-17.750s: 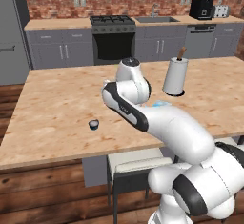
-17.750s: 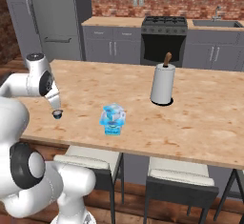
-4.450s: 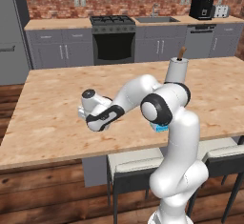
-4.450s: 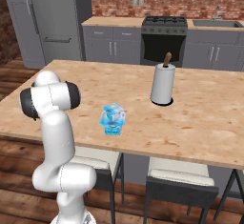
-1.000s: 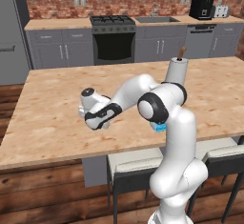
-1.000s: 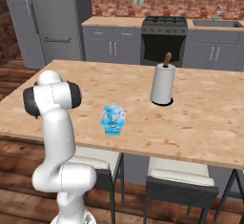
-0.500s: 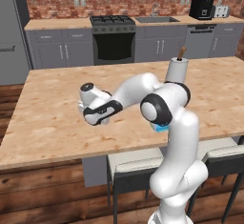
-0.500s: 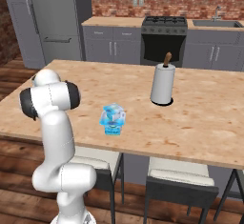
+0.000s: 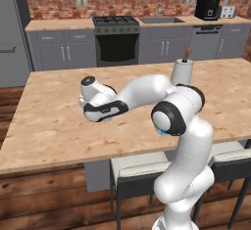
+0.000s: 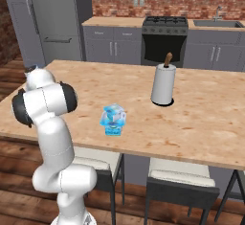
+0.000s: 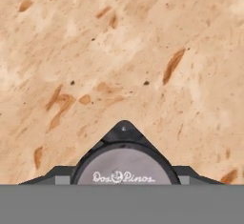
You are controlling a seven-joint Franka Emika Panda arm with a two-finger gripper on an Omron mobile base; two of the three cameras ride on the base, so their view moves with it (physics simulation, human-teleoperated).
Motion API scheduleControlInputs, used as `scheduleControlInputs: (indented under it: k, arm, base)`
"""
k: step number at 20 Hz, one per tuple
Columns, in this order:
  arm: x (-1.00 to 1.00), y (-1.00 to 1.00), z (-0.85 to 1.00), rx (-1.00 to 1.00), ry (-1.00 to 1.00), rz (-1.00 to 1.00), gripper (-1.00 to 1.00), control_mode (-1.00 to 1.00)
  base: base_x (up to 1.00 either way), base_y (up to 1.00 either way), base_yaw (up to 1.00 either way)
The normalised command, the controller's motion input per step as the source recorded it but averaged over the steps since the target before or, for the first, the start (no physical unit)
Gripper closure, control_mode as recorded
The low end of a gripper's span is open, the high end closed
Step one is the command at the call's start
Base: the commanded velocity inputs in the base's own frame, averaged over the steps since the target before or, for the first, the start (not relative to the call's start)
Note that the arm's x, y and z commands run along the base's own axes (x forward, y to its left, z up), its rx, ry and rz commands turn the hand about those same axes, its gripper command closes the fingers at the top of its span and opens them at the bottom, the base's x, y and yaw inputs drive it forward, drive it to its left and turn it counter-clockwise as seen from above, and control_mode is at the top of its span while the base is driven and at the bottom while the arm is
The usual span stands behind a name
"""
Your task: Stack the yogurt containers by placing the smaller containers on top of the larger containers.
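Observation:
The tiny dark cup (image 11: 123,167) with a pale lid marked "Dos Pinos" sits between my gripper's (image 11: 124,179) two dark fingertips (image 11: 56,179), and the gripper is shut on it over bare wood. In the left base view the hand (image 9: 99,105) hangs low over the left half of the island, folded back from the arm. A small translucent light-blue cup (image 10: 113,114) sits on top of the light-blue tub (image 10: 113,129) near the island's front edge, well to the right of the hand. A sliver of that blue (image 9: 160,132) peeks out behind my elbow.
A tall white paper roll (image 10: 163,87) on a dark spindle stands mid-island, also seen as the paper roll (image 9: 182,70) behind my arm. The wooden island top (image 9: 49,126) stretches wide around the hand. Stools (image 10: 177,185) stand under the front edge.
The hand has lifted a little off the island with the tiny dark cup in its grip. The blue containers and the paper roll have stayed put.

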Motion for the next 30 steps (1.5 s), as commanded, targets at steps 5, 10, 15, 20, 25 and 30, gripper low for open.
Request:
scheduleControlInputs:
  k: [5, 10, 15, 20, 25, 30]
  arm:
    - [-0.20, -0.01, 0.53, -0.04, -0.03, -0.02, 1.00, -1.00]
    - [-0.21, -0.14, 0.54, -0.04, -0.02, -0.04, 1.00, -1.00]
    - [-0.21, -0.28, 0.48, -0.03, 0.00, -0.06, 1.00, -1.00]
    - [-0.19, -0.35, 0.45, -0.02, 0.00, -0.10, 1.00, -1.00]
    - [-0.13, -0.42, 0.34, 0.00, 0.02, -0.12, 1.00, -1.00]
    - [-0.17, -0.55, 0.28, 0.00, 0.02, -0.12, 1.00, -1.00]
  base:
    - [0.00, 0.00, 0.00]
    - [0.00, 0.00, 0.00]
    - [0.00, 0.00, 0.00]
    - [0.00, 0.00, 0.00]
    - [0.00, 0.00, 0.00]
    - [0.00, 0.00, 0.00]
